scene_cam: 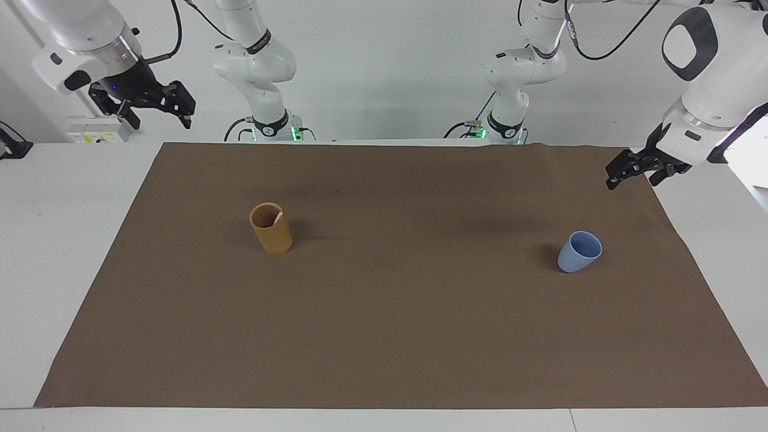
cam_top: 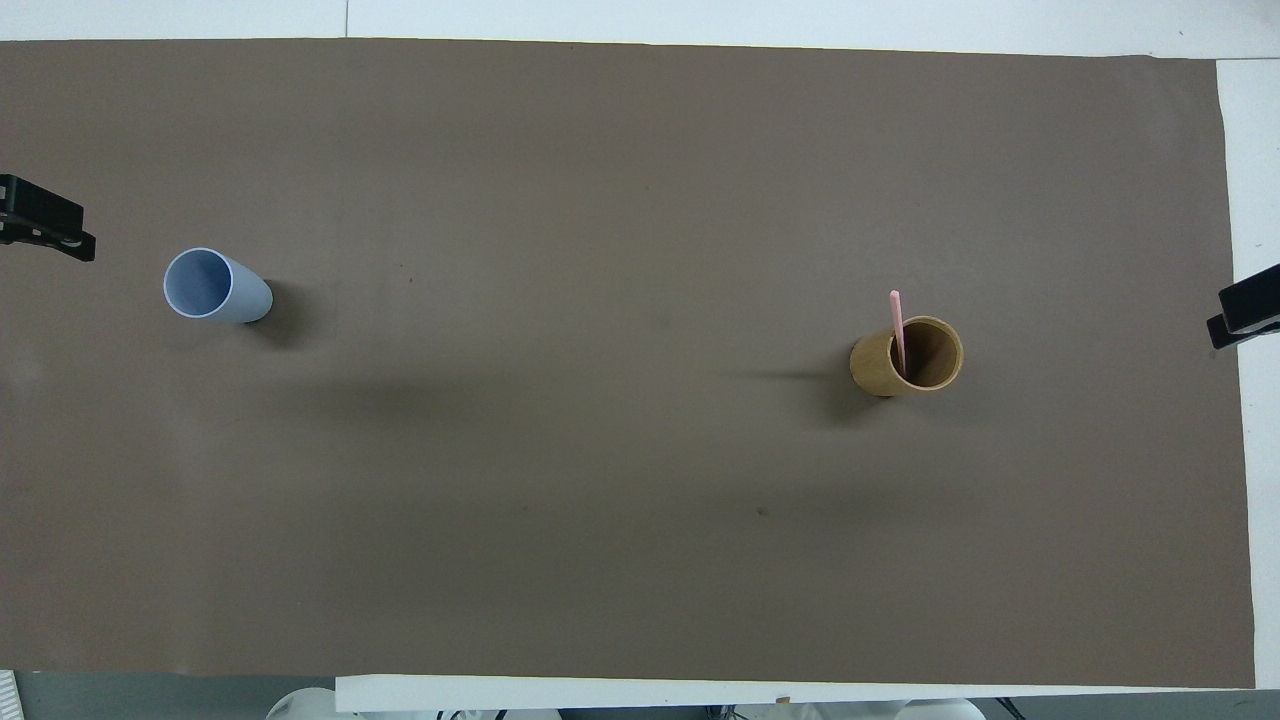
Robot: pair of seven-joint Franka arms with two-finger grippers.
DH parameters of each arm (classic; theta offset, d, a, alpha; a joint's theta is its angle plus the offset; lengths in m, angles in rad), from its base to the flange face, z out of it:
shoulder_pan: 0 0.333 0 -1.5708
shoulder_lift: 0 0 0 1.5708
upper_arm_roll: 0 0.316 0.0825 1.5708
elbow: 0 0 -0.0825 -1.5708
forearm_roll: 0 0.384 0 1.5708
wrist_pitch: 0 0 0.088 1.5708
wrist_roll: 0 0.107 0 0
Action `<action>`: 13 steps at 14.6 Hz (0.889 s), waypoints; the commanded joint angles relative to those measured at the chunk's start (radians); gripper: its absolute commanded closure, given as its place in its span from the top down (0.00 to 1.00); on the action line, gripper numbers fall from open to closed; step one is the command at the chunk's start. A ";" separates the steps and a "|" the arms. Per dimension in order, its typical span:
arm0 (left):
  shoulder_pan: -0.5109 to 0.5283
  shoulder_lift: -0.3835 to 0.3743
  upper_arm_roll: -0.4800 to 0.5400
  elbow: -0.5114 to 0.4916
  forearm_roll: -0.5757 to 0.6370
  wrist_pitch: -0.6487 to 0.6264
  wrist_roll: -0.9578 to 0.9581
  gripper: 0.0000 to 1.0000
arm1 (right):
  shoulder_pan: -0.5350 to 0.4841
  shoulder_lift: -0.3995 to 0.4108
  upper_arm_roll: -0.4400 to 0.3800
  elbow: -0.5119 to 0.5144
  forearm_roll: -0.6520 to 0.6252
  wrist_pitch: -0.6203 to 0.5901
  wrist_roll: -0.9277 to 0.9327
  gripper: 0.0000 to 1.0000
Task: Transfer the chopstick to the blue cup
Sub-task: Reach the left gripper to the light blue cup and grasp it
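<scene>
Overhead view: one chopstick, one blue cup, one tan cup.

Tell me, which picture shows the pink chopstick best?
The overhead view. There the chopstick shows as a long pink stick leaning out of the tan cup. The facing view shows only its small pink tip at the cup's rim.

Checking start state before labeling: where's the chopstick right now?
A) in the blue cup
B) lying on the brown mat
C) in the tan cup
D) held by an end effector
C: the pink chopstick stands in the tan cup, leaning on its rim; the blue cup is empty.
</scene>
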 commanded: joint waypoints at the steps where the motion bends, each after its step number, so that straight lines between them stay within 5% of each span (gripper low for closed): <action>1: -0.001 -0.004 0.004 -0.002 0.017 0.004 0.012 1.00 | -0.005 -0.009 0.010 -0.015 0.001 0.007 0.013 1.00; 3: 0.011 -0.009 0.004 -0.013 0.008 0.019 0.011 1.00 | -0.003 -0.009 0.010 -0.015 0.001 0.007 0.013 1.00; 7: 0.069 -0.052 0.015 -0.316 0.008 0.420 -0.006 1.00 | -0.006 -0.009 0.010 -0.015 0.002 0.007 0.013 1.00; 13: 0.074 -0.017 0.016 -0.523 0.008 0.670 -0.014 1.00 | -0.005 -0.009 0.010 -0.015 0.002 0.006 0.011 1.00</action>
